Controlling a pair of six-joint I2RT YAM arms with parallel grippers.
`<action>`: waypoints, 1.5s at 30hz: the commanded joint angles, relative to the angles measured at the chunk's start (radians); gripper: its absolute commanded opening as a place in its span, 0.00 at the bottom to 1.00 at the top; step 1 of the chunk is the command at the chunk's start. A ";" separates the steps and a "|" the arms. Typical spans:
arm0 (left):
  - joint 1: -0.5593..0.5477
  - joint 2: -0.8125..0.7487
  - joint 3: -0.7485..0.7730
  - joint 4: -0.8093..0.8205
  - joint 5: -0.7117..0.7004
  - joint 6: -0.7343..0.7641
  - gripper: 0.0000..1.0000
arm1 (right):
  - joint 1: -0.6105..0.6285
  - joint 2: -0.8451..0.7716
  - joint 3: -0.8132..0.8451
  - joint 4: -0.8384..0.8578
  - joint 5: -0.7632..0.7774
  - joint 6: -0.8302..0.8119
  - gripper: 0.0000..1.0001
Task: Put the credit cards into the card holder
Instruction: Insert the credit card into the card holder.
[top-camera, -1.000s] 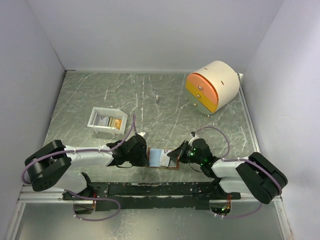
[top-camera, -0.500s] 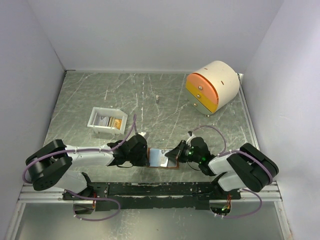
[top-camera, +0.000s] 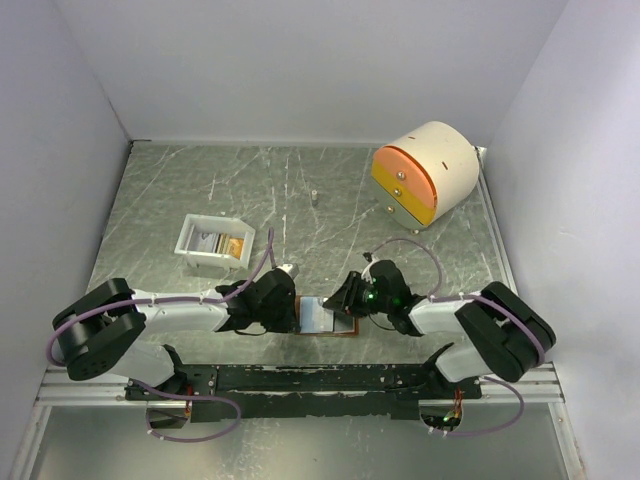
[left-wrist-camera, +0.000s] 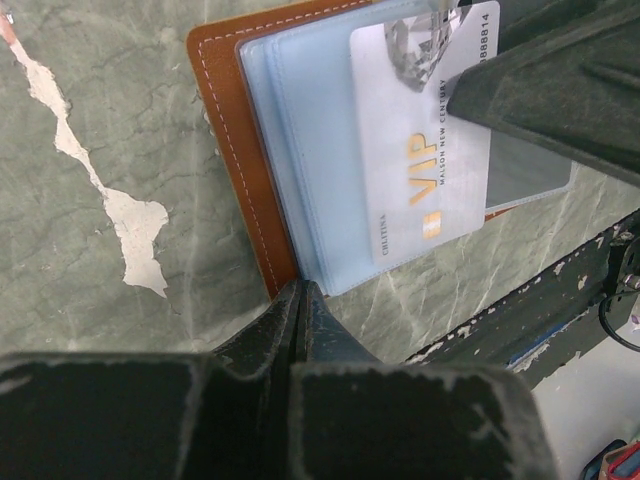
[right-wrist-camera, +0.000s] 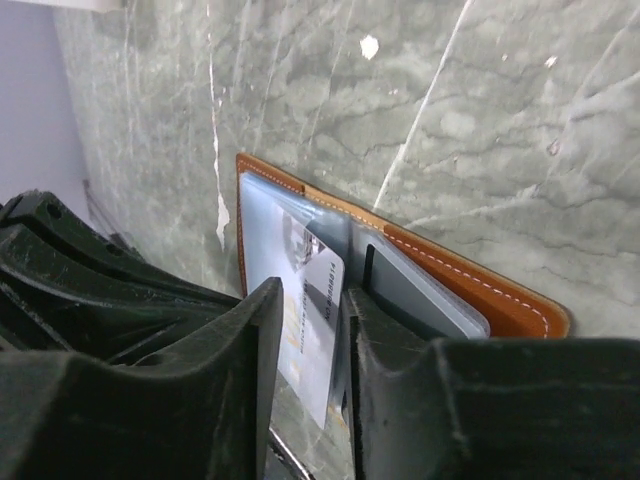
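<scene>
Right jaws and card (left-wrist-camera: 420, 170) farther over card holder (left-wrist-camera: 225, 150)

From above, cannot make out the cards (top-camera: 222, 244) in the white tray (top-camera: 184, 240): too small. Cannot see much of the card holder (top-camera: 322, 316) there, under the left gripper (top-camera: 295, 314) and right gripper (top-camera: 342, 304). From the left wrist, cannot see one corner of the silver VIP card (left-wrist-camera: 425, 150), behind a finger (left-wrist-camera: 560, 90).

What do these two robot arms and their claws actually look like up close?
Both the left arm and right arm are white tubes joined by chunky black joints, each trailed by a thin purple cable. The left gripper and right gripper have matt black, scuffed, wedge-shaped fingers. Green lights glow near the right wrist.
</scene>
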 joint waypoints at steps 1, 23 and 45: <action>-0.016 0.037 -0.002 -0.053 -0.025 0.012 0.07 | -0.004 -0.068 0.051 -0.303 0.094 -0.098 0.33; -0.017 0.065 0.016 -0.049 -0.020 0.017 0.07 | 0.025 -0.100 0.060 -0.255 0.049 -0.042 0.32; -0.020 0.017 0.003 -0.076 -0.070 -0.009 0.07 | 0.120 -0.098 0.097 -0.331 0.137 0.023 0.23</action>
